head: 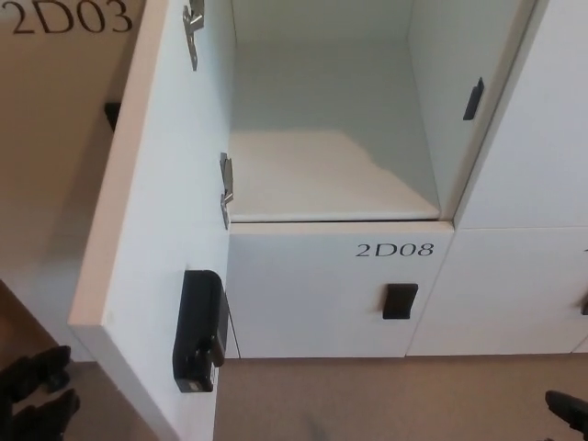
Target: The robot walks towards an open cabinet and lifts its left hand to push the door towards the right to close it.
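Note:
The white cabinet door (156, 230) stands wide open, swung out toward me on the left, hinged at its far edge with metal hinges (225, 190). A black lock block (200, 331) is on its inner face near the free edge. Behind it the open compartment (322, 175) is white and holds nothing. My left hand (37, 393) is low at the bottom left corner, left of the door's free edge and apart from it, fingers apart. Only a black tip of my right hand (568, 407) shows at the bottom right edge.
Below the open compartment is a closed door marked 2D08 (395, 249) with a black handle (399, 300). More closed white doors stand to the right; a door marked 2D03 (69, 18) is at the top left. Beige carpet (367, 400) covers the floor.

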Controlling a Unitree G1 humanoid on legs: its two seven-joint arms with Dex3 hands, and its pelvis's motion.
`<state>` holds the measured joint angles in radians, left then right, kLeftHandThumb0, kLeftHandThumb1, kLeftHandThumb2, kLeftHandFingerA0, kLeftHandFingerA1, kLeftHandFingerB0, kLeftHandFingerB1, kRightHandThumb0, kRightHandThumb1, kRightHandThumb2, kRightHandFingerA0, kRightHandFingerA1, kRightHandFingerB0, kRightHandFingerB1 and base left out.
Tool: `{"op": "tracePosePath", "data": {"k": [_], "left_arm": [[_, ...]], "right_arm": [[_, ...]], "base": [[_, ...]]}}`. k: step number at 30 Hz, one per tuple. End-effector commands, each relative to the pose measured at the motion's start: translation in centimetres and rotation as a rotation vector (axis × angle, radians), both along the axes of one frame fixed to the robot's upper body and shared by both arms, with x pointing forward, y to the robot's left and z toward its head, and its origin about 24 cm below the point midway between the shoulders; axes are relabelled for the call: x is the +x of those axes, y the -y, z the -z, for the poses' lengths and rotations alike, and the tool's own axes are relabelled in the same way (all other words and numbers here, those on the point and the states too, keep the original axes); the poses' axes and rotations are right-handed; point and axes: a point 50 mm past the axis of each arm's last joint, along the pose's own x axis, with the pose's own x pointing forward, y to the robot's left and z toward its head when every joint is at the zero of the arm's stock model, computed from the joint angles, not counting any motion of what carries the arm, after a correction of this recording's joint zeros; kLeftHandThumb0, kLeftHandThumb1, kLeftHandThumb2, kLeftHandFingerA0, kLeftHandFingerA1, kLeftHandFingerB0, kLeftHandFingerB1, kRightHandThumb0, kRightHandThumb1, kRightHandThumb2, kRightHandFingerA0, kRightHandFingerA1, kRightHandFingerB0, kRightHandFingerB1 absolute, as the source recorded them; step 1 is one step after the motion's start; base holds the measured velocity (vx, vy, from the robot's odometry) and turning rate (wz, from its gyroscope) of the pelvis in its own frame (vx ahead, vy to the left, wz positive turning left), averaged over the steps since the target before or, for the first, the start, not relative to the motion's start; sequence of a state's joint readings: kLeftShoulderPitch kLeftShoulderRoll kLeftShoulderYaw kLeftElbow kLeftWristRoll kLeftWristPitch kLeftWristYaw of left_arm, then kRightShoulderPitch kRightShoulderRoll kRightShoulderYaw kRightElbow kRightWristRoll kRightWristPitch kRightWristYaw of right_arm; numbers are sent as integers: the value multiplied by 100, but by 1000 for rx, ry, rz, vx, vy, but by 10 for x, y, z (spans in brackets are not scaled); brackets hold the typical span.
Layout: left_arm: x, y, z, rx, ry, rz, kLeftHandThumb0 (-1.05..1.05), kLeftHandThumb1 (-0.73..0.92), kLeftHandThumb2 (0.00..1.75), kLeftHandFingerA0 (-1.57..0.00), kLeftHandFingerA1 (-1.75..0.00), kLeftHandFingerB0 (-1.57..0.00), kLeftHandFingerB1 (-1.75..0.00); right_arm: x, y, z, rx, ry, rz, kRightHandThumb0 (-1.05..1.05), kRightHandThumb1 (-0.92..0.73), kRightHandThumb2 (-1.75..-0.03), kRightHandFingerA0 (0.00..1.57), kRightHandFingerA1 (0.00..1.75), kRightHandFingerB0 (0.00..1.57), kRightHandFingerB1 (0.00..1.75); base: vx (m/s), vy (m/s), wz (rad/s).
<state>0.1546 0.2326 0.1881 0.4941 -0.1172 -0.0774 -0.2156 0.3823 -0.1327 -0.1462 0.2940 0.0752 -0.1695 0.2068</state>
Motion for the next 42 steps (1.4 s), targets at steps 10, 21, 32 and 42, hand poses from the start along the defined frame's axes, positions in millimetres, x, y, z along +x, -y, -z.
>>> {"op": "tracePosePath", "data": {"k": [10,21,32,42], "left_arm": [[87,66,-60,-165,356,9,-37,86,64,-45,-45,-29,-36],[-159,566,-265,-550,534,1746,-29,72,124,-12,-64,0,-53],[-159,566,-260,-533,530,1767,-29,72,124,-12,-64,0,-53],[-148,565,-250,-492,522,1753,-29,72,124,-12,-64,0,-53]], "right_arm": [[-29,24,-4,-21,-49,63,-47,-76,-63,43,44,29,36],[-181,106,-85,-450,-143,409,-50,-59,-100,50,61,30,51],[-173,119,-86,-450,-129,442,-50,-59,-100,50,61,30,51],[-157,117,-78,-427,-112,421,-50,-59,-100,50,61,30,51]], "base": [[0,0,0],[-29,-20,4],[-86,-61,-1],[0,0,0]]}}
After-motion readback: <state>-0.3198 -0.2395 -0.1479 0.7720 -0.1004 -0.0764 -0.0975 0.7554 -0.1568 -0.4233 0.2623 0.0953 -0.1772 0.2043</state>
